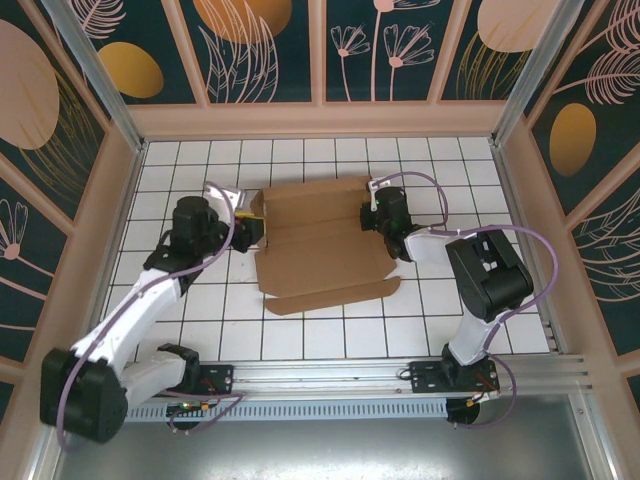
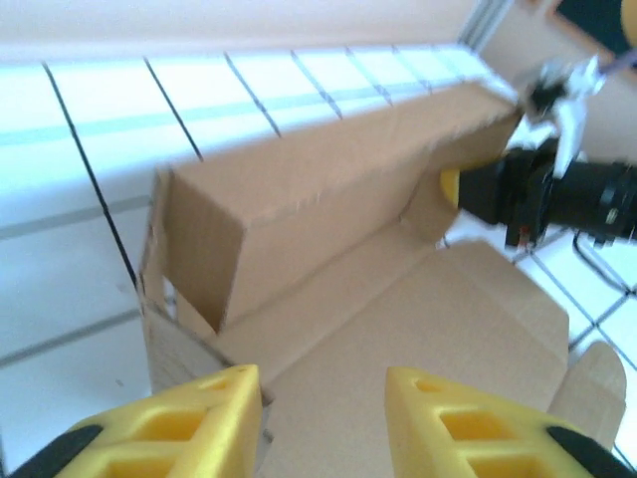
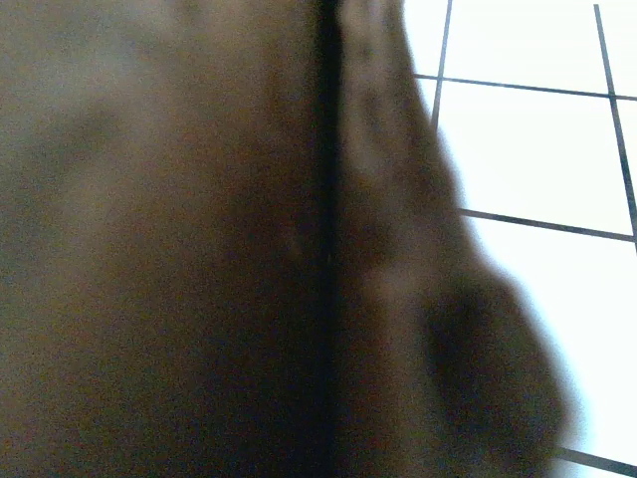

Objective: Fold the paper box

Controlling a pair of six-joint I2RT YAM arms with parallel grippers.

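Note:
The paper box [image 1: 320, 240] is brown corrugated cardboard lying mid-table, its far wall [image 2: 338, 199] folded upright and a front flap [image 1: 330, 297] flat on the tiles. My left gripper [image 1: 252, 214] is at the box's left end. Its yellow fingers [image 2: 199, 418] stand open well above the box floor with nothing between them [image 2: 323, 383]. My right gripper [image 1: 380, 215] presses at the box's right end, by the upright wall's far corner [image 2: 468, 189]. Dark, blurred cardboard [image 3: 199, 249] sits right against the right wrist camera and hides that gripper's fingers. Whether they pinch the cardboard cannot be told.
The white tiled table [image 1: 200, 170] is bounded by wooden walls at the back [image 1: 320, 118] and on both sides. An aluminium rail [image 1: 330, 375] carrying the arm bases runs along the near edge. Bare tiles [image 3: 537, 129] lie right of the box.

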